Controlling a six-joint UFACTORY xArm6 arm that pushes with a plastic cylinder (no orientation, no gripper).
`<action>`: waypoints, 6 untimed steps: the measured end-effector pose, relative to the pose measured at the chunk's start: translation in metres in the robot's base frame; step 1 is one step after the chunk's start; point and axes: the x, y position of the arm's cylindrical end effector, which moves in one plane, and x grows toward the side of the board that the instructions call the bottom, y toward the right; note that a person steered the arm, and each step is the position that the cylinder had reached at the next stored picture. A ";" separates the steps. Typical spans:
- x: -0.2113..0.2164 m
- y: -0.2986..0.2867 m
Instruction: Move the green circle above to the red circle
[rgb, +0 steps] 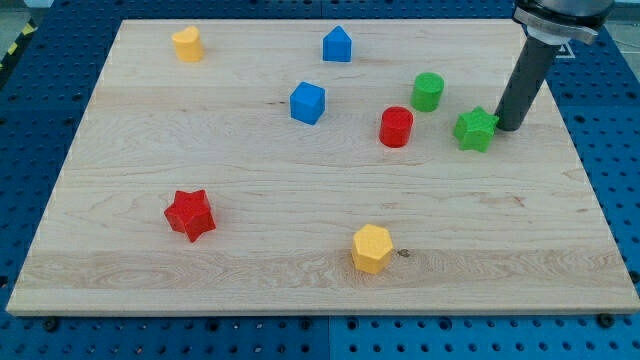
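The green circle (428, 91) stands on the wooden board, up and to the right of the red circle (396, 127), with a small gap between them. My tip (506, 127) rests on the board at the right, just right of a green star (476, 129) and close to touching it. The tip is to the lower right of the green circle, apart from it. The dark rod rises from the tip toward the view's top right.
A blue cube (308, 103) lies left of the red circle. A blue house-shaped block (337, 45) and a yellow block (187, 44) sit near the top. A red star (189, 214) and a yellow hexagon (372, 248) lie near the bottom. The board's right edge (590, 180) is near the tip.
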 end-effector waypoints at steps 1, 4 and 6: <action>-0.011 -0.003; 0.026 -0.042; 0.050 -0.042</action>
